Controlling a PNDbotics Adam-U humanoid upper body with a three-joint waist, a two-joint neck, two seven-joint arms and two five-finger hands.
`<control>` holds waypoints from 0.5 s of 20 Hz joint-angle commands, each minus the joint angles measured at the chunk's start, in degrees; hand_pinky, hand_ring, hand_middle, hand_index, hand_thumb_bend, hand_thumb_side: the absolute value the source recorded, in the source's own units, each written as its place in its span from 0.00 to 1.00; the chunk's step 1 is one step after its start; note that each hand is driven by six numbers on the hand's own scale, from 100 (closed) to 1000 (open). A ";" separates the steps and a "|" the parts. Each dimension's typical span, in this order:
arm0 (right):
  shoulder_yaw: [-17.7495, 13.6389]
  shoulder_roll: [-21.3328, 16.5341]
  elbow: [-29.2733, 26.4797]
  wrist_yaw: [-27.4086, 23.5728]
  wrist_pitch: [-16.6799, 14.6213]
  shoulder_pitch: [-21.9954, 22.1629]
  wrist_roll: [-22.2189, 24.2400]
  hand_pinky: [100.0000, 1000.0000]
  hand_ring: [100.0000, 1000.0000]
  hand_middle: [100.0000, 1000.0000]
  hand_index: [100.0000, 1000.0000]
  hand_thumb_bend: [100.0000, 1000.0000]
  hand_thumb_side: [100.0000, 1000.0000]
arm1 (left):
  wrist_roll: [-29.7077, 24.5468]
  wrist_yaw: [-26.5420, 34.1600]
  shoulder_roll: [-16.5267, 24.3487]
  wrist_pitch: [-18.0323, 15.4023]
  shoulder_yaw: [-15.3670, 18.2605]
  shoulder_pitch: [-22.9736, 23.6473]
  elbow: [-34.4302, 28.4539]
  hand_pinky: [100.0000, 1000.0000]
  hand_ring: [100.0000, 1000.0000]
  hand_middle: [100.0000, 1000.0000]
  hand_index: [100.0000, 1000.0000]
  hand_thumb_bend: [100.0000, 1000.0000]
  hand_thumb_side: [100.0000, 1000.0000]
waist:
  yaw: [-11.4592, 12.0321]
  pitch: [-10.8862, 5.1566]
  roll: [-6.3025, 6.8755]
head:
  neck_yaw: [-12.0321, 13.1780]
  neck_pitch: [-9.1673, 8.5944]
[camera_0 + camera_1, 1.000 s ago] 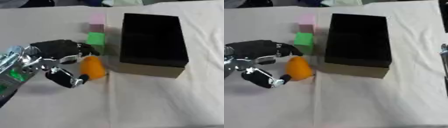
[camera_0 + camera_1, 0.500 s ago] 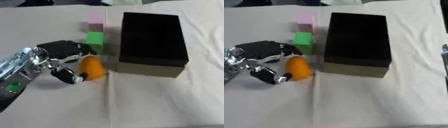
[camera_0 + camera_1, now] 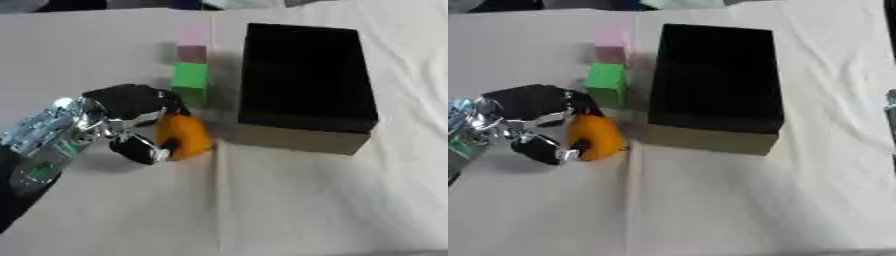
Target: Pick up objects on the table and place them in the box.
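Observation:
An orange rounded object (image 3: 182, 136) lies on the white cloth just left of the black box (image 3: 303, 75). My left hand (image 3: 131, 109) reaches in from the left, its fingers curled over the top of the orange object and its thumb (image 3: 140, 149) against the near side. Beyond the hand stands a green block (image 3: 190, 76), and a pink block (image 3: 192, 41) sits past that, both beside the box's left wall. The box is open, with a dark inside and a tan outer front wall. At the right edge a dark strip of my right arm (image 3: 891, 107) shows; the hand itself is out of sight.
The white cloth (image 3: 289, 200) covers the table, with a crease running down from the orange object toward the front edge. Dark shapes sit at the far edge of the table.
The hand has closed in on the orange object: fingers now curl over it and the thumb touches its near side. The object stays on the cloth.

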 commanded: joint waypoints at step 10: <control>-0.84 -0.73 -0.40 -0.25 0.04 -0.12 -0.47 0.85 0.59 0.54 0.77 0.00 1.00 | 3.69 4.37 3.22 2.54 4.47 -1.14 -9.70 0.50 0.63 0.73 0.76 0.00 0.16 | 0.29 -1.42 0.10 | -0.47 -0.73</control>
